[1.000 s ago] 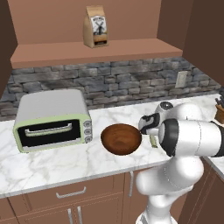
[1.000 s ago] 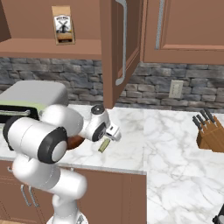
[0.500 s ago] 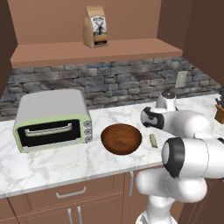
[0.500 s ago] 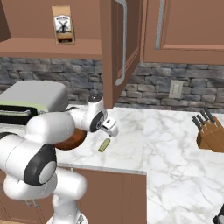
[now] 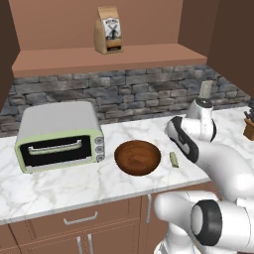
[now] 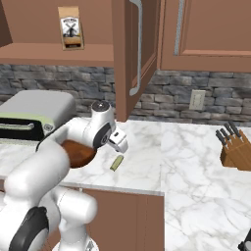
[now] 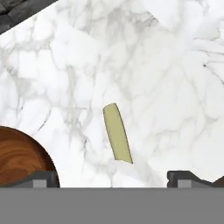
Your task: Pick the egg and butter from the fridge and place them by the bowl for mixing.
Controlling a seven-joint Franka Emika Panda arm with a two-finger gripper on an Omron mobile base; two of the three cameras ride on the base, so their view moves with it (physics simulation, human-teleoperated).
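Observation:
The butter (image 5: 173, 159) (image 6: 116, 163) (image 7: 117, 133), a pale yellow stick, lies flat on the white marble counter (image 5: 59, 183), just right of the bowl. The bowl (image 5: 137, 157) (image 6: 78, 152) (image 7: 17, 159) is round, dark reddish-brown wood, and stands near the counter's front edge. My gripper (image 6: 117, 141) (image 7: 113, 179) hangs open above the butter, a little clear of it, with nothing between its fingertips (image 7: 43, 178). The egg and the fridge are out of view.
A pale green toaster oven (image 5: 59, 134) (image 6: 29, 115) stands left of the bowl. A knife block (image 6: 235, 147) sits at the counter's far right. An open wooden cabinet door (image 6: 128, 54) juts out above the counter. A coffee bag (image 5: 108, 31) stands on the shelf.
My arm has swung and drawn the open hand up and back from the butter. The butter and the bowl have stayed in place.

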